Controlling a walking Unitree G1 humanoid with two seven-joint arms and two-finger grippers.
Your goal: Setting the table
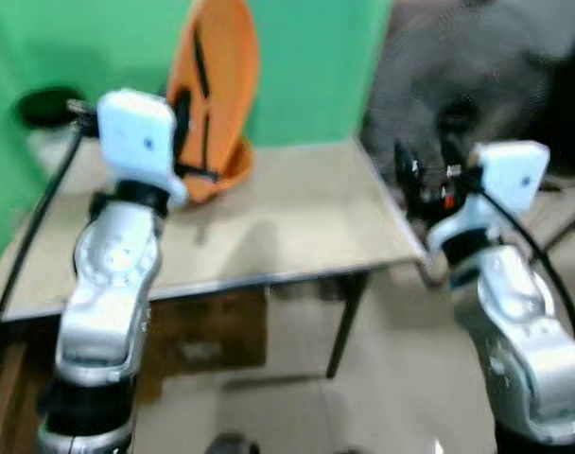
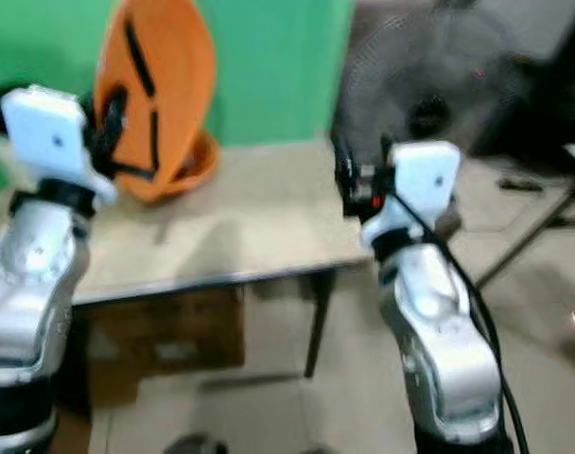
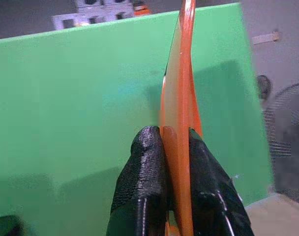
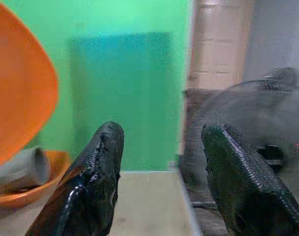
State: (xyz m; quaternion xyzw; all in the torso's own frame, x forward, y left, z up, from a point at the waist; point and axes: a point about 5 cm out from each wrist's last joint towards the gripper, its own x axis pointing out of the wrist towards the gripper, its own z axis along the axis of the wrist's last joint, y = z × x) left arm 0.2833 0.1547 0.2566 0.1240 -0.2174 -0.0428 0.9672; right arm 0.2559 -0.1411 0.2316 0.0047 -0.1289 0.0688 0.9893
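My left gripper fingers pinch the rim of the upright orange plate above the counter; it looks stiff, light, slippery; my right gripper fingers spread empty.

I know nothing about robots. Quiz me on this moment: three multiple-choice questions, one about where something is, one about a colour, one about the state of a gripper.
1. Where is the raised plate?
A. flat on the floor
B. held up over the table's far left part
C. under the table

2. What colour is the plate?
A. orange
B. blue
C. white

3. How is the right gripper?
A. clamped on a cup
B. shut on nothing
C. open, holding nothing

Key: 1 B, the left gripper holds the plate on edge above the table. 2 A, it is plainly orange. 3 C, the right gripper has its fingers spread apart.
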